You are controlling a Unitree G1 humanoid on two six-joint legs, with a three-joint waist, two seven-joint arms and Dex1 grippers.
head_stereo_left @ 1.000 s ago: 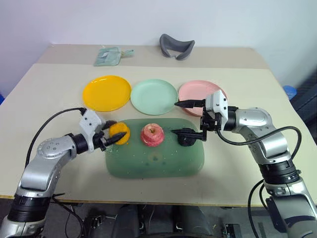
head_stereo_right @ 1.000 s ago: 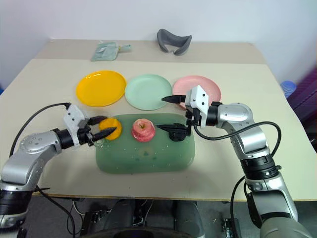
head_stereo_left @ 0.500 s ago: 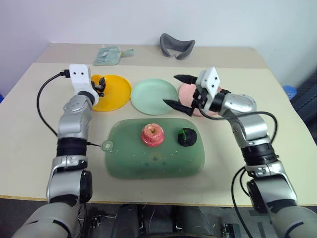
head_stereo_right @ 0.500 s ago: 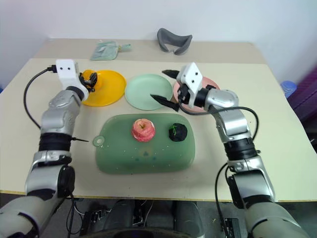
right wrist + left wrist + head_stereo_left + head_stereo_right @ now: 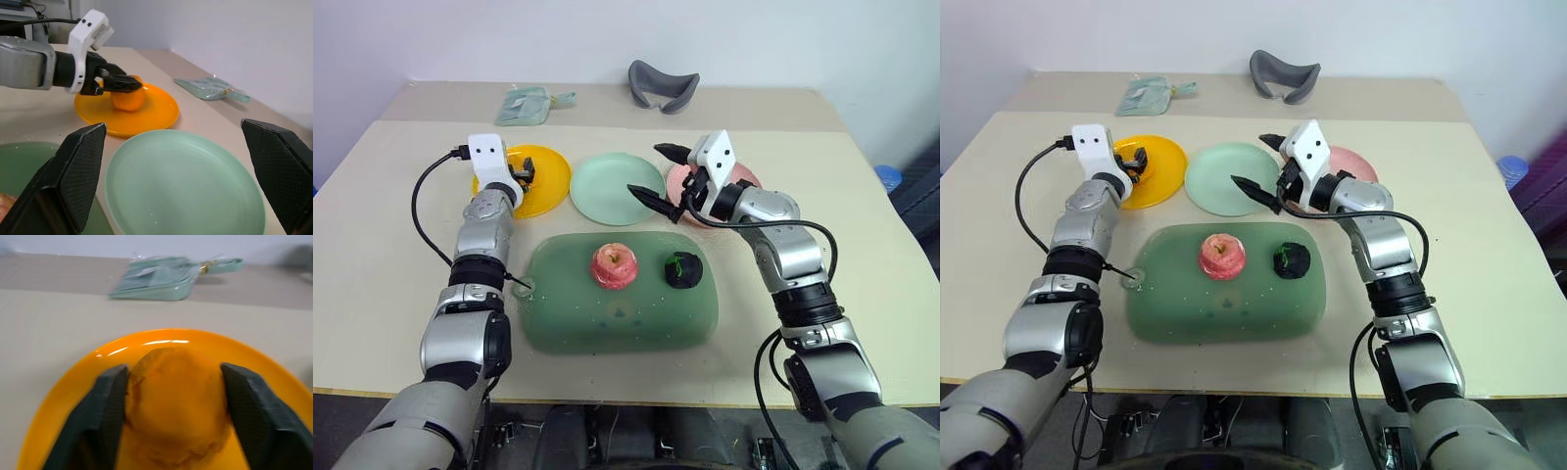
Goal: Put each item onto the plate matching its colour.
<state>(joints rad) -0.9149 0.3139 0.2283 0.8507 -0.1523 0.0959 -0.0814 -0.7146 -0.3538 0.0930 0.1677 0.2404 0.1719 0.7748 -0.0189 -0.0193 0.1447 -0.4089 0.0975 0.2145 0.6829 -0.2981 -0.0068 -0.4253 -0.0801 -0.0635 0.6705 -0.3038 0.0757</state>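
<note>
The orange-yellow lump [image 5: 177,401] rests on the yellow plate [image 5: 551,188], and my left gripper [image 5: 1136,161] reaches level over the plate with a finger lying against each side of it. The pink-red apple [image 5: 615,264] and the dark green-black lump [image 5: 683,270] lie on the translucent green tray [image 5: 617,328]. My right gripper [image 5: 656,173] hovers wide open and holding nothing above the gap between the mint green plate [image 5: 605,183] and the pink plate [image 5: 1356,161], which its wrist partly hides.
A grey curved band [image 5: 663,88] and a pale green pouch [image 5: 530,105] lie on the far strip of the beige table [image 5: 391,245]. The three plates stand in a row just behind the tray.
My left gripper carried the orange-yellow lump from the tray's left edge to the yellow plate. My right gripper moved away from the dark lump, still open, to above the plates.
</note>
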